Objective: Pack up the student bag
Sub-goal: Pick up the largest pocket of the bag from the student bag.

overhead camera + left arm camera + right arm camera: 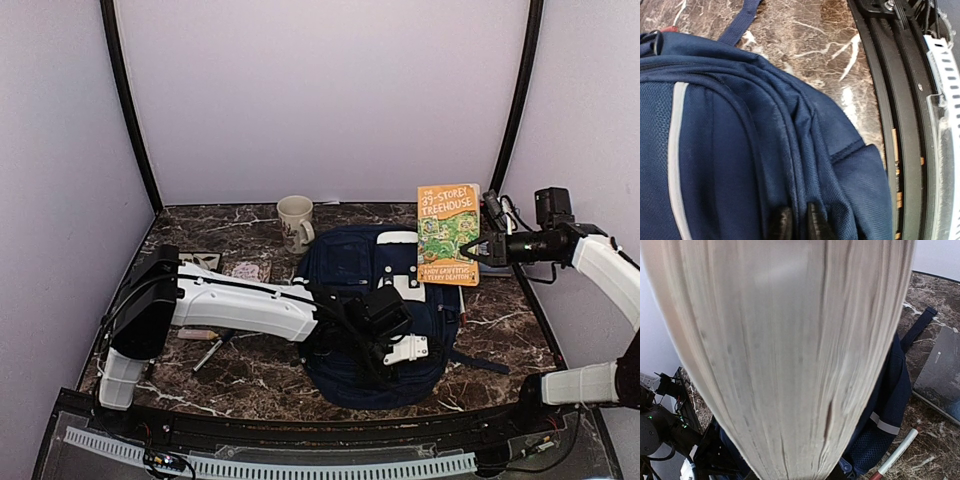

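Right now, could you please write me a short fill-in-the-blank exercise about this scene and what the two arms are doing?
1. The right claw holds up an orange ____.
2. The left claw pinches a fold of the navy ____.
3. A cream ____ stands at the far side of the table.

Missing words: book; bag; mug.

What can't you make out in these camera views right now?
- student bag opening: top view, the left arm covers it, so open or zipped is unclear.
- right gripper fingers: right wrist view, the book page edge fills the frame.
- small flat items left of the bag: top view, too small to identify.
- dark flat thing: right wrist view, cut off by the right edge.
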You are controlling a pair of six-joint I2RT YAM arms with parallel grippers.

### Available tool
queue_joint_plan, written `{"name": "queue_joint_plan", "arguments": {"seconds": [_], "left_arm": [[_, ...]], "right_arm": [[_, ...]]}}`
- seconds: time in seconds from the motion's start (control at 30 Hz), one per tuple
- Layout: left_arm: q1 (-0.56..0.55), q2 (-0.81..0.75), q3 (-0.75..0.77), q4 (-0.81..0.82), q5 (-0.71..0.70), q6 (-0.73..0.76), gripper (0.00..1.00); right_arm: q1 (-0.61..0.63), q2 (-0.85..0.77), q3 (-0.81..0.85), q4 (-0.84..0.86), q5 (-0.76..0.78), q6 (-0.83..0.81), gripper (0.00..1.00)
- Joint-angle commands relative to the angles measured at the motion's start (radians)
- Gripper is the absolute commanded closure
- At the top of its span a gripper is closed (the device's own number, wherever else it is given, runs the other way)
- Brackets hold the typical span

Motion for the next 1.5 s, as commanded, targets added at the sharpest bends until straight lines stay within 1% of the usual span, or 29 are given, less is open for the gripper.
{"name": "queue_joint_plan", "arguments": {"seconds": [0.0, 0.07, 0.1, 0.23, 0.33, 0.43, 0.53, 0.67, 0.8, 0.83, 0.93, 1.03, 1.07, 1.2, 1.3, 1.4, 1.47], "left_arm": [[0.002, 0.019, 0.047, -0.003, -0.104, 0.026, 0.92], [0.003, 0.018, 0.086, 0.010, -0.144, 0.042, 0.99], [0.005, 0.018, 0.105, 0.015, -0.162, 0.048, 1.00], [0.013, 0.003, 0.168, 0.091, -0.261, 0.058, 1.00], [0.026, 0.002, 0.243, 0.116, -0.310, 0.048, 1.00], [0.046, -0.004, 0.289, 0.144, -0.339, 0.041, 1.00], [0.081, -0.014, 0.294, 0.183, -0.338, 0.012, 1.00], [0.136, -0.025, 0.274, 0.240, -0.307, -0.060, 1.00], [0.173, -0.030, 0.244, 0.295, -0.252, -0.122, 1.00], [0.180, -0.031, 0.235, 0.308, -0.240, -0.138, 1.00], [0.199, -0.031, 0.215, 0.351, -0.207, -0.184, 1.00], [0.213, -0.031, 0.192, 0.396, -0.185, -0.207, 1.00], [0.217, -0.030, 0.184, 0.411, -0.181, -0.205, 1.00], [0.243, -0.019, 0.179, 0.441, -0.141, -0.209, 1.00], [0.258, -0.013, 0.180, 0.456, -0.121, -0.226, 1.00], [0.265, -0.002, 0.184, 0.468, -0.124, -0.243, 1.00], [0.265, 0.007, 0.188, 0.484, -0.146, -0.261, 1.00]], "right_arm": [[-0.020, 0.035, 0.131, -0.037, -0.076, -0.040, 1.00], [-0.058, 0.076, 0.242, -0.131, -0.119, -0.058, 1.00], [-0.082, 0.095, 0.316, -0.172, -0.136, -0.063, 1.00], [-0.174, 0.147, 0.553, -0.298, -0.182, -0.092, 1.00], [-0.190, 0.156, 0.637, -0.348, -0.226, -0.078, 1.00], [-0.190, 0.138, 0.615, -0.368, -0.278, -0.045, 1.00], [-0.190, 0.111, 0.554, -0.422, -0.291, -0.095, 1.00], [-0.190, 0.097, 0.506, -0.577, -0.315, -0.235, 1.00], [-0.190, 0.126, 0.494, -0.824, -0.325, -0.480, 1.00], [-0.189, 0.135, 0.492, -0.857, -0.319, -0.519, 1.00], [-0.189, 0.128, 0.486, -0.862, -0.283, -0.549, 1.00], [-0.190, 0.138, 0.458, -0.791, -0.224, -0.483, 1.00], [-0.190, 0.144, 0.449, -0.783, -0.205, -0.493, 1.00], [-0.190, 0.166, 0.422, -0.801, -0.133, -0.610, 1.00], [-0.190, 0.172, 0.416, -0.870, -0.101, -0.733, 1.00], [-0.186, 0.147, 0.386, -0.878, -0.038, -0.768, 1.00], [-0.161, 0.130, 0.356, -0.877, 0.022, -0.808, 1.00]]}}
